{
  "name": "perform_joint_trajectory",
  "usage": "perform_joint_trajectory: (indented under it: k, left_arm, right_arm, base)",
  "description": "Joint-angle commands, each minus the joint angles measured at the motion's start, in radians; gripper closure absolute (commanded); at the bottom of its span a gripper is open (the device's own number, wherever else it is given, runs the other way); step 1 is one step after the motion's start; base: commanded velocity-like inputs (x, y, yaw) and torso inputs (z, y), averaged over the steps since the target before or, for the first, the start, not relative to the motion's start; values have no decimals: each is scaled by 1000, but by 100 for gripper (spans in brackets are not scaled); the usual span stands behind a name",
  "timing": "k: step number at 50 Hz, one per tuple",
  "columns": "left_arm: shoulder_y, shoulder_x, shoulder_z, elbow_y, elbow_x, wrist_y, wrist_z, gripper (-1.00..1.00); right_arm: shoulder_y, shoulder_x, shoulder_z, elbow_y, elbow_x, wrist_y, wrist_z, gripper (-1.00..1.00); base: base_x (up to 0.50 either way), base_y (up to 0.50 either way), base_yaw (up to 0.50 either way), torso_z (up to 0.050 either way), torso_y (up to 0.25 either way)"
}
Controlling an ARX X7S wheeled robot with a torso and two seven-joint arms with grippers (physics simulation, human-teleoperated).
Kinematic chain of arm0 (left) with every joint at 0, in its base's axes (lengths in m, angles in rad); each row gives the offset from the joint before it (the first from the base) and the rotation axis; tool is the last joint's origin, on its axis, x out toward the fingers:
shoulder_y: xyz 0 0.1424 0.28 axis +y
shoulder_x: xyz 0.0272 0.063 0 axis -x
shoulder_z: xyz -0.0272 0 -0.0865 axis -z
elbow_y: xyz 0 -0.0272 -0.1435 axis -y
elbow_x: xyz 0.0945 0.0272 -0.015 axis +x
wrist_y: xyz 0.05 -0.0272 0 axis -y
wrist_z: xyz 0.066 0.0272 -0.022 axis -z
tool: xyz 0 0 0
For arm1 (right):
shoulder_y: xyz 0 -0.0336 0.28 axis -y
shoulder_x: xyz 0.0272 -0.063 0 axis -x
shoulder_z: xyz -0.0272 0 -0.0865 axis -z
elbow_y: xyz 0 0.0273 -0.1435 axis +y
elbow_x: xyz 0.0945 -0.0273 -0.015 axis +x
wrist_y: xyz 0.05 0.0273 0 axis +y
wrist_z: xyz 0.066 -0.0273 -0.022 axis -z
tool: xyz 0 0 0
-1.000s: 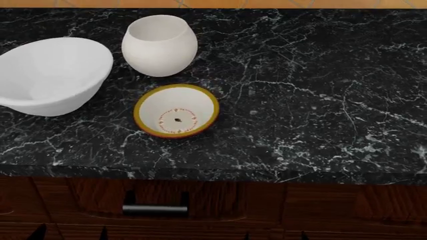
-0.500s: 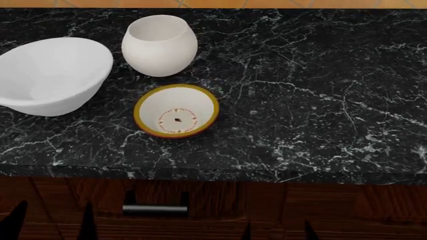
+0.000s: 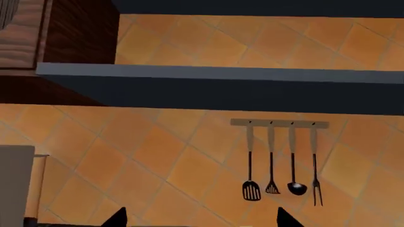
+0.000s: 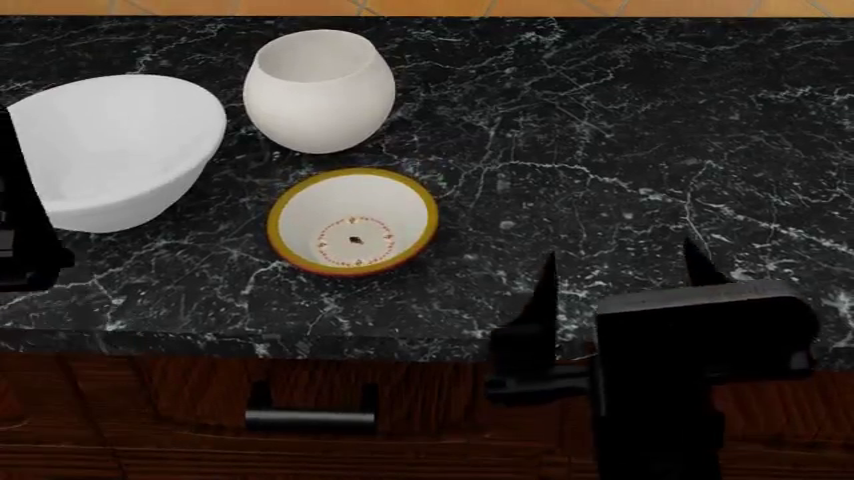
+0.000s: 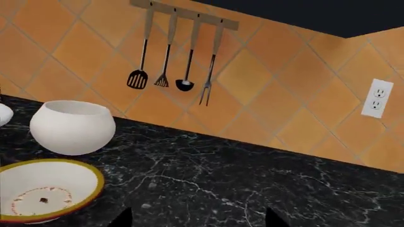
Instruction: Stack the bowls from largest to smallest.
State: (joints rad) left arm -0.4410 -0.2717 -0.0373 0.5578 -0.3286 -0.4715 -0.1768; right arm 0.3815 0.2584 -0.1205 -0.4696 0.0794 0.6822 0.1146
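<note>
Well, nothing was stacked yet: all three bowls sat apart on the black marble counter (image 4: 641,150). My right gripper (image 4: 621,285) hovered lower right with fingers spread wide, empty, the yellow-rimmed small bowl (image 4: 352,221) off to its left. Wide shallow white bowl (image 4: 127,150) upper left, beside my left gripper (image 4: 20,220); its fingers looked parted in the wrist view. Deep cream-white bowl (image 4: 319,90) top centre.

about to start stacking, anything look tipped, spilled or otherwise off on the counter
No: the wide white bowl at the counter's left end sits upright, its opening facing straight up. The rounded cream bowl and the yellow-rimmed bowl stand upright. Nothing looks spilled or broken.
</note>
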Motion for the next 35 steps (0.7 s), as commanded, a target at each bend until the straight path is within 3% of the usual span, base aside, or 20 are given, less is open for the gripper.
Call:
perform_joint_trajectory:
  k: [1,4,12,23,35]
  left_arm:
    - [-288,-34,-36,-75,-42,-92,-7,-100]
    - [-394,-70,12,-149,6,-90,15,-100]
    - [-556,-74,2,-194,-51,-147,40,-100]
    - [-609,-83,29,-134,-63,-216,23,-100]
    - [-598,-90,43,-146,-49,-189,27,-100]
  right_arm:
    - [267,68,-15,-8,14,223,-58,-100]
    - [349,72,-3,51,24,237,-75,-100]
    - [471,75,10,132,33,245,-91,-100]
    - [476,70,16,144,47,225,-97,-100]
    - [460,73,-8,163,46,209,-103,-100]
  base:
    - [0,0,0,0,0]
    - [0,0,0,0,0]
    - [0,0,0,0,0]
    - [0,0,0,0,0]
    - [0,484,0,0,0]
